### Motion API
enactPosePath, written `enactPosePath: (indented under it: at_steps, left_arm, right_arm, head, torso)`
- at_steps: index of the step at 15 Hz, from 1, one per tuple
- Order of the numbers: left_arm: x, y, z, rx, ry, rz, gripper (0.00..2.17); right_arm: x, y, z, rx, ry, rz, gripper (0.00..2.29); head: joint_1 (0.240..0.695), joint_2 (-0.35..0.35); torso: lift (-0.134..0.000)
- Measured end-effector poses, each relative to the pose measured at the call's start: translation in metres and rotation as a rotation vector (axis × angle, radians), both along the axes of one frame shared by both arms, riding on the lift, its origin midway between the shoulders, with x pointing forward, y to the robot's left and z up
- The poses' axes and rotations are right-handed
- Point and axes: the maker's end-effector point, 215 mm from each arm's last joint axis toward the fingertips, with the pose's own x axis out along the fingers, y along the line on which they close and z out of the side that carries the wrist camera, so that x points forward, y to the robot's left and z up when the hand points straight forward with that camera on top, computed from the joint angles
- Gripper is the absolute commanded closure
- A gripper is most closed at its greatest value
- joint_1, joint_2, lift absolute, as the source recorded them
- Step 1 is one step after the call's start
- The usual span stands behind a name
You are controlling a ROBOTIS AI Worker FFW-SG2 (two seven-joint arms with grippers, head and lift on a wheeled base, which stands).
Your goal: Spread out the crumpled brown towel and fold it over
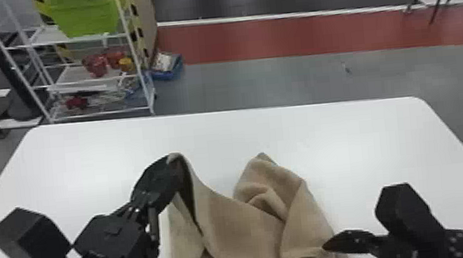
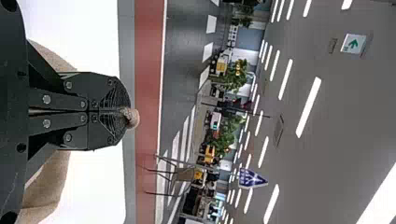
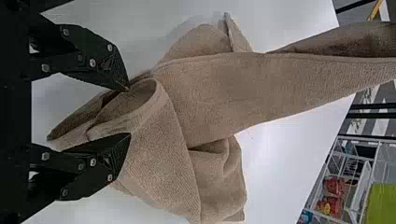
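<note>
Brown towel [image 1: 243,229] looks light and floppy, left gripper [image 2: 125,111] jaws clamping one end, right gripper [image 3: 129,112] jaws part open, so I'd pinch the hem [image 3: 160,95] farthest from the bench's far edge [image 1: 221,111].

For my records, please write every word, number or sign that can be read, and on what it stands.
No words or numbers can be read.
White sign: a green arrow; no readable letters.
Blue sign: white marks, too small to read.
Brown towel: no readable print.
</note>
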Motion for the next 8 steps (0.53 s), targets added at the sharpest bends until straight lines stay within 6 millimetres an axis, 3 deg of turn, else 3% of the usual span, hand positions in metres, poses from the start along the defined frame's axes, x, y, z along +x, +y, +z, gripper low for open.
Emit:
enactPosePath:
  at_steps: [5,8]
  left_arm:
    - [-0.001,-0.005,0.001,-0.002,0.0,-0.007,1.38]
    - [-0.001,-0.005,0.001,-0.002,-0.001,-0.008,1.38]
  right_arm:
    - [0.002,-0.014,-0.013,-0.04,0.025,-0.03,0.65]
    - [0.008,-0.025,-0.02,-0.071,0.016,-0.055,0.81]
  head:
    - [0.695,-0.062]
    - [0.695,-0.082]
  torso:
    - [-0.123]
    - [-0.123]
